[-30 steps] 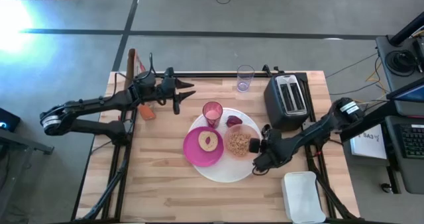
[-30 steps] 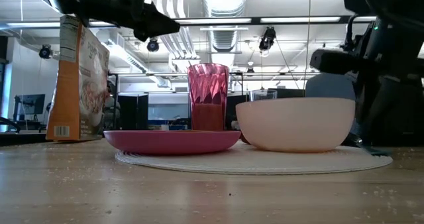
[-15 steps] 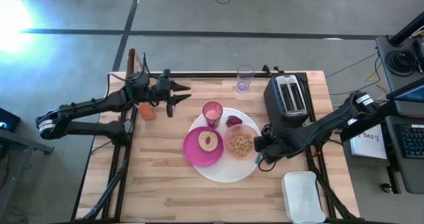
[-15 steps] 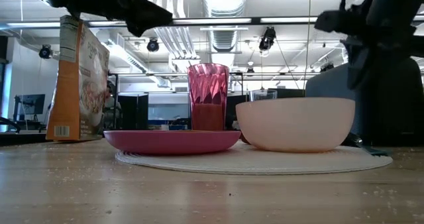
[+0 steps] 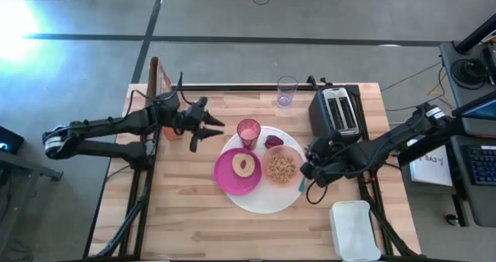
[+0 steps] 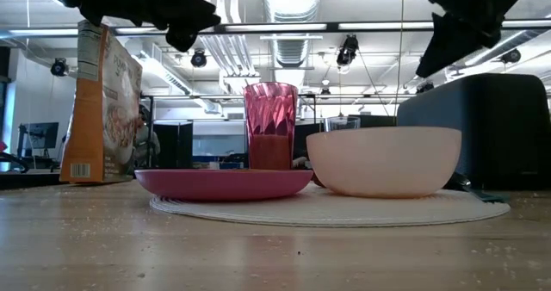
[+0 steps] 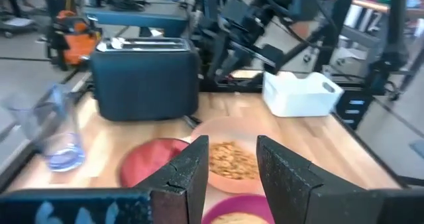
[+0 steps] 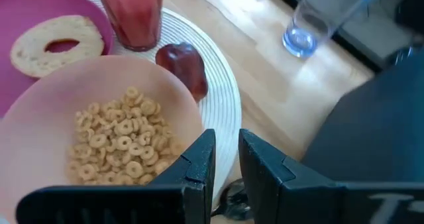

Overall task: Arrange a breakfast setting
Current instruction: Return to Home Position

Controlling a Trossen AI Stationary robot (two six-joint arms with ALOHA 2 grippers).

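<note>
Lifted back from the teal-handled spoon (image 5: 301, 185), which lies on the white plate (image 5: 260, 202) beside the peach bowl (image 5: 281, 167) at frame centre, the right gripper (image 5: 311, 167) hovers empty, fingers slightly parted, just left of the toaster (image 5: 339, 113), while the left gripper (image 5: 208, 132), likewise empty and ajar, hangs left of the pink cup (image 5: 249, 130).

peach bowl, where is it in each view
High view: peach bowl, middle, below-left of the black toaster.
Low view: bowl right of centre, before the toaster.
Left wrist view: bowl middle, nearer than the toaster.
Right wrist view: bowl close up, holding cereal.
Shared landmark: the toaster.
</note>
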